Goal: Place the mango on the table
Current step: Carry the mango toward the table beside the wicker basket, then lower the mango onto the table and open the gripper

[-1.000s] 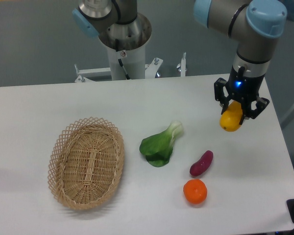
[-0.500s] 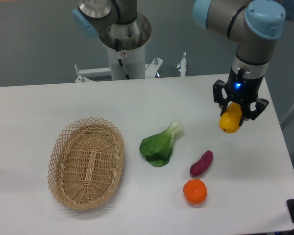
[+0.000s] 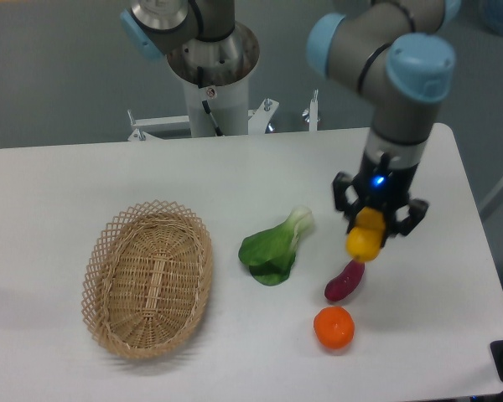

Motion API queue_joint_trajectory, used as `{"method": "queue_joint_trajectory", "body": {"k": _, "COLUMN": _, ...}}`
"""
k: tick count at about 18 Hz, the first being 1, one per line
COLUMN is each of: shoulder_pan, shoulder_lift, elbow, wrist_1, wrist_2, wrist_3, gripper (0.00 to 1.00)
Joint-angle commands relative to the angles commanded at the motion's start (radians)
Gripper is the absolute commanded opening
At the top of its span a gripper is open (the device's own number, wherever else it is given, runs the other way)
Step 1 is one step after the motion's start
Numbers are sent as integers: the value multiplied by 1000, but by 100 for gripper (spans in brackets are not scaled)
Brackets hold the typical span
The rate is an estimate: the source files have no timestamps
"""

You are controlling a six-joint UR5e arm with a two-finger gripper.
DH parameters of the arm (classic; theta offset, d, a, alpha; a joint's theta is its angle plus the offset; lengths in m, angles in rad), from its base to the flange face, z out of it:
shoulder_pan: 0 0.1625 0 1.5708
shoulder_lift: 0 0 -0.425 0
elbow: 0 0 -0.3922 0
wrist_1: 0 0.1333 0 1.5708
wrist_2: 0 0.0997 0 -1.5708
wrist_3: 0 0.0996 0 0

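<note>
My gripper (image 3: 370, 228) is shut on the yellow-orange mango (image 3: 364, 239) and holds it above the white table (image 3: 75, 176), just over the upper end of the purple sweet potato (image 3: 344, 280). The mango hangs below the fingers, its lower half in plain sight and its top hidden between them. It touches nothing on the table.
An oval wicker basket (image 3: 147, 278) lies at the left. A green bok choy (image 3: 277, 245) lies in the middle. A round orange tangerine (image 3: 334, 327) sits below the sweet potato. The arm's base column (image 3: 214, 75) stands at the back edge.
The gripper has carried the mango left and toward the front, from near the right edge to a spot over the sweet potato. The other objects have not moved.
</note>
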Motion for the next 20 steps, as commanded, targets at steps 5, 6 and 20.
{"method": "queue_joint_trajectory", "body": {"k": 5, "shoulder_pan": -117, "shoulder_lift": -101, "elbow": 2, "wrist_1": 133, "wrist_2": 0, "wrist_3": -132, "gripper": 45}}
{"method": "queue_joint_trajectory", "body": {"k": 6, "shoulder_pan": -129, "shoulder_lift": -111, "elbow": 0, "wrist_1": 134, "wrist_2": 0, "wrist_3": -148, "gripper": 45}}
{"method": "queue_joint_trajectory", "body": {"k": 20, "shoulder_pan": -194, "shoulder_lift": -221, "elbow": 8, "wrist_1": 138, "wrist_2": 0, "wrist_3": -192, "gripper": 49}}
